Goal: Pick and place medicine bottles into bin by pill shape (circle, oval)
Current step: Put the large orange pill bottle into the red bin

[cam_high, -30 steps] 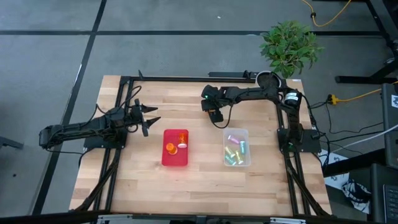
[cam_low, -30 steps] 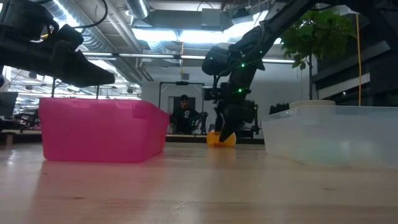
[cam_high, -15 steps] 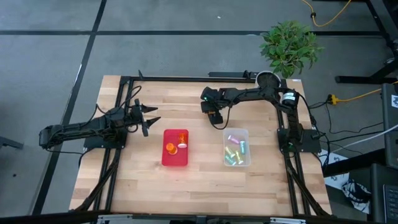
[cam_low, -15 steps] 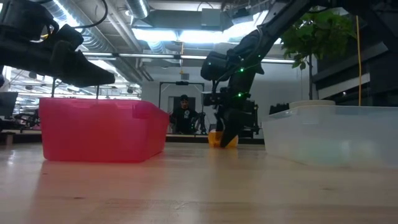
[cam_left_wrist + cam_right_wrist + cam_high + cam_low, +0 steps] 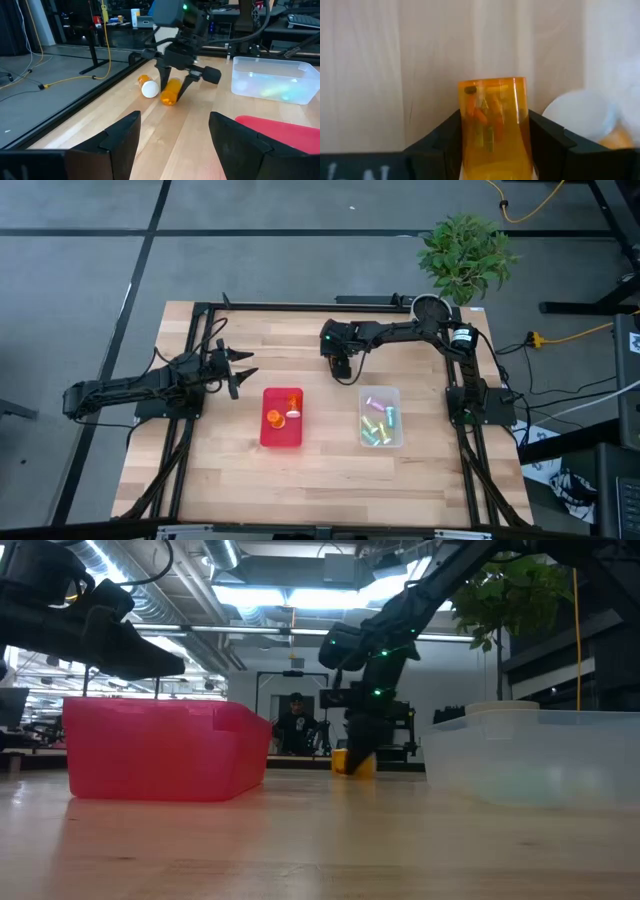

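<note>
An orange translucent medicine bottle [image 5: 492, 125] with pills inside lies on its side on the wooden table, at the far middle; it also shows in the left wrist view [image 5: 170, 92] and the low view [image 5: 352, 762]. My right gripper [image 5: 340, 367] is down over it and shut on it. A second orange bottle with a white cap [image 5: 148, 86] lies on the table right beside it. My left gripper [image 5: 248, 370] hangs open and empty above the table, left of the red bin [image 5: 282, 430]. My right gripper pinches the orange bottle's body between its two fingers, one on each long side [image 5: 467, 130]. The fingers [image 5: 162, 80] come from above, pointing down, and lie across the bottle. The bottle lies on the table.
The red bin holds orange bottles [image 5: 274, 417]. A clear bin [image 5: 397, 430] to its right holds several pastel bottles. A white plant pot [image 5: 432, 308] with a green plant stands at the far right corner. A person [image 5: 295, 725] shows far behind the table.
My right gripper has come down a little, staying low at the orange bottle, which stays on the table.
</note>
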Controlling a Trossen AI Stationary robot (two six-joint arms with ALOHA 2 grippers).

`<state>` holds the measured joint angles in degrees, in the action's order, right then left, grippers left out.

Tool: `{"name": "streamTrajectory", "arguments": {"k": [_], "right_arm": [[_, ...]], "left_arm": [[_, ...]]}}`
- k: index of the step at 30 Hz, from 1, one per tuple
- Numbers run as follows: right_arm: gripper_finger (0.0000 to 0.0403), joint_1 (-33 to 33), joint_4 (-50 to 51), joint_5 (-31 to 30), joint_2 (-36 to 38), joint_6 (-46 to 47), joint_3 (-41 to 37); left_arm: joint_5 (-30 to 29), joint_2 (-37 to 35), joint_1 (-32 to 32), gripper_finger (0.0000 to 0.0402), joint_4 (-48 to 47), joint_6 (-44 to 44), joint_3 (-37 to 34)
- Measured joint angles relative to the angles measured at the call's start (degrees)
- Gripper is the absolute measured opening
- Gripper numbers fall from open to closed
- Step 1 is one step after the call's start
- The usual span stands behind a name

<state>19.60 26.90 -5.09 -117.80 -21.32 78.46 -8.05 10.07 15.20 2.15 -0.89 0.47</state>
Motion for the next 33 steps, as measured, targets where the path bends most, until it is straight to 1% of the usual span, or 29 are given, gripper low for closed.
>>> {"name": "streamTrajectory", "arguments": {"k": [3, 6, 8, 10, 14, 16, 17, 18, 20, 26, 28, 33], "right_arm": [[0.0176, -0.89, -0.4, 1.67, -0.02, 3.62, 2.95], [0.0181, -2.67, -0.42, 5.62, 0.05, 5.47, 6.88], [0.0182, -3.86, -0.13, 9.53, 0.05, 5.53, 9.78], [0.0182, -4.91, 0.39, 15.77, 0.11, 5.56, 12.76], [0.0182, -7.13, 0.35, 30.46, 0.16, 5.98, 17.19], [0.0182, -8.4, -0.08, 36.21, 0.21, 6.04, 18.47], [0.0182, -9.08, -0.58, 37.96, 0.23, 6.26, 18.87], [0.0182, -9.84, -1.53, 38.6, 0.27, 7.13, 18.98], [0.0182, -11.42, -4.32, 37.14, 0.27, 9.29, 18.74], [0.019, -16.09, -6.79, 26.11, 0.27, 10.28, 18.66], [0.0201, -17.01, -7.78, 25.28, 0.27, 10.27, 18.66], [0.0241, -17.65, -8.51, 25.69, 0.27, 10.38, 18.64]], "left_arm": [[0.0, 0.0, -0.02, 0.0229, 0.0, 0.0, 0.0], [0.0, 0.0, -0.02, 0.0229, 0.0, 0.0, 0.0], [0.0, 0.0, 0.0, 0.0229, 0.0, 0.0, 0.0], [0.0, 0.0, 0.0, 0.0229, 0.0, 0.0, 0.0], [-0.01, 0.0, -0.02, 0.0229, 0.0, 0.0, 0.0], [-0.01, 0.0, -0.02, 0.0229, 0.0, 0.0, 0.0], [0.0, 0.0, -0.02, 0.0229, 0.0, 0.0, 0.0], [0.0, 0.0, 0.0, 0.0229, 0.0, 0.0, 0.0], [0.0, 0.0, 0.0, 0.0229, 0.01, 0.0, 0.0], [0.0, 0.0, 0.0, 0.0229, 0.0, 0.0, 0.0], [0.0, 0.0, -0.01, 0.0229, 0.0, 0.0, 0.0], [0.0, 0.0, -0.02, 0.0229, 0.0, 0.0, 0.0]]}}
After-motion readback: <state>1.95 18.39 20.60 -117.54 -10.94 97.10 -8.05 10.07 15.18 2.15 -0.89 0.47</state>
